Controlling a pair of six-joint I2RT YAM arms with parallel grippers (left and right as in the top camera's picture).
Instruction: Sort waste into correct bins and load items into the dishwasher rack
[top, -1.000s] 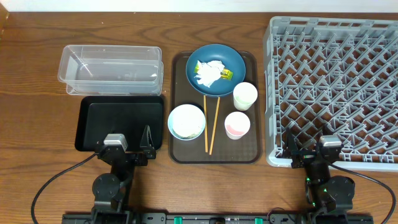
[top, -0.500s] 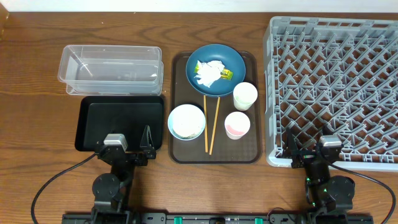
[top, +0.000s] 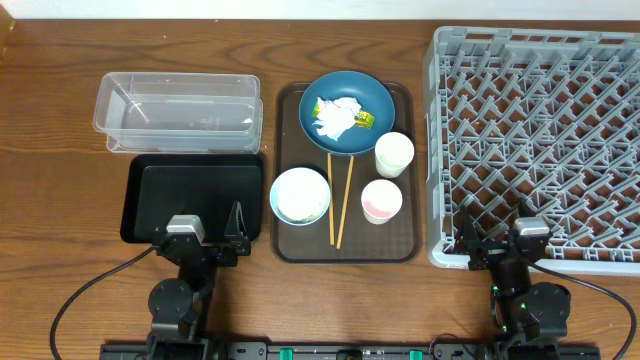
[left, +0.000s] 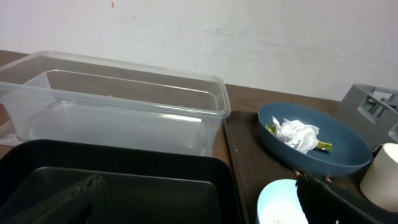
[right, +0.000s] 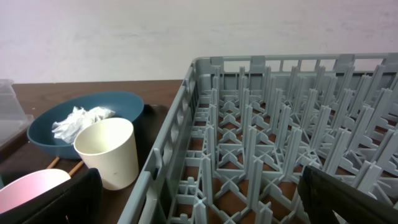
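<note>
One plate (top: 378, 92), one bowl (top: 300, 195), two cups, namely one white cup (top: 394, 154) and one pink cup (top: 381, 201), two chopsticks (top: 332, 230), one tissue (top: 336, 117), one wrapper (top: 364, 120), one clear container (top: 178, 79), one black tray (top: 195, 195), one brown tray (top: 404, 242), one rack (top: 433, 150).

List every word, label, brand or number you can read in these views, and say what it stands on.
No text can be read in any view.
The yellow-green wrapper on the dark blue plate may carry print, but it is too small and blurred to read.
The clear container, black tray, white cup, pinkish cup and grey rack show no labels.
</note>
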